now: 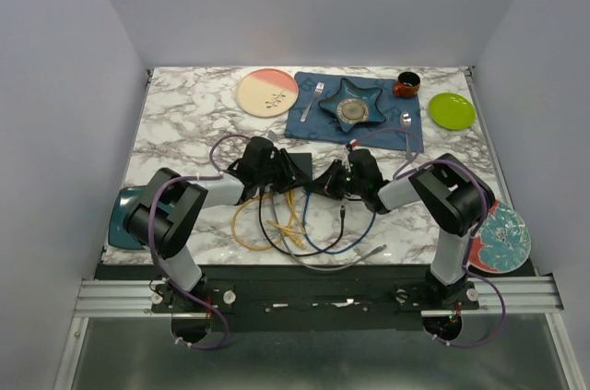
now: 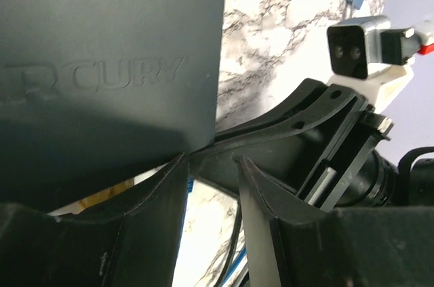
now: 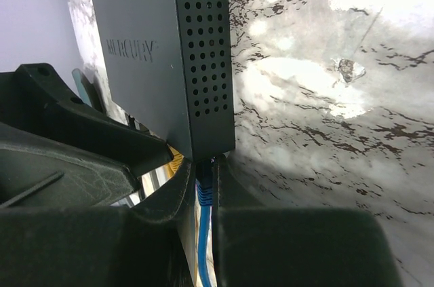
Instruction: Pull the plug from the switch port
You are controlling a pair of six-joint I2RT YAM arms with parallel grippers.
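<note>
The switch (image 1: pixel 297 165), a flat matte-black box, lies mid-table between my two grippers. It fills the upper left of the left wrist view (image 2: pixel 102 49) and shows its vented side in the right wrist view (image 3: pixel 156 49). My right gripper (image 3: pixel 205 173) is shut on the blue plug (image 3: pixel 205 188), which sits at the switch's socket edge; its blue cable runs back between the fingers. In the top view the right gripper (image 1: pixel 332 178) is at the switch's right end. My left gripper (image 2: pixel 210 171) is open at the switch's corner, with my right gripper's fingertips, marble and cables seen in its gap; in the top view it (image 1: pixel 277 169) is over the switch's left part.
Yellow (image 1: pixel 241 224), black (image 1: pixel 277 242) and blue (image 1: pixel 355 242) cables loop in front of the switch. Behind it lies a dark blue placemat (image 1: pixel 304 123) with a star dish (image 1: pixel 352 102), fork and spoon. A pink plate (image 1: pixel 267 92), green plate (image 1: pixel 452 111) and red cup (image 1: pixel 406 85) stand at the back.
</note>
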